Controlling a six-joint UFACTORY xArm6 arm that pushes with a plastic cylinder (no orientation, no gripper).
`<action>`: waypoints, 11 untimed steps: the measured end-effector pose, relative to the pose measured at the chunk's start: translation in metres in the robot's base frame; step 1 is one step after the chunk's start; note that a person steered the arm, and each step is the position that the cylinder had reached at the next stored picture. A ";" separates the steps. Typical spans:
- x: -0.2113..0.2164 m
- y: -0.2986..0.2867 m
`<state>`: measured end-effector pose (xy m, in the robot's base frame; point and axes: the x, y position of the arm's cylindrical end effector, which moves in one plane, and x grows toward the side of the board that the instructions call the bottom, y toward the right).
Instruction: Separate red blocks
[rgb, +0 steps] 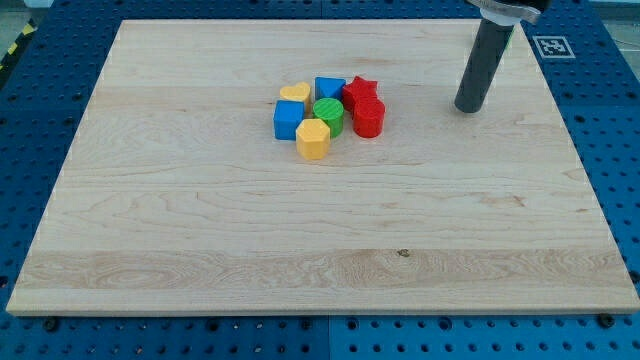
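Red blocks are sitting at the right edge of a tight cluster near the middle of the surface (200, 250): a red star block (359, 91) toward the view's top and a red cylinder block (368, 118) just below it, the two touching or nearly so. Both are looking like small, stiff, light pieces that should slide easily on smooth wood and may spin or drift if pushed off-centre. No claw is fitted, so there is nothing spread or pinching to report; my tip (469, 108) is resting on the wood well apart from the cluster, to the view's right. Best contact, in my judgement, is the seam between the two reds, entered from the right, or the cylinder's flat-looking side pushed toward the view's bottom. Crowding them on the left are a green block (328, 114), a blue block (329, 88), a second blue block (289, 120), a yellow heart block (294, 93) and a yellow block (313, 138), so a careless push risks dragging neighbours. Pale wood is lying on a blue perforated bench (40, 110), with wide open room all around.
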<state>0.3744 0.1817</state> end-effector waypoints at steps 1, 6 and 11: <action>0.022 -0.010; 0.065 -0.116; 0.051 -0.145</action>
<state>0.4252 0.0370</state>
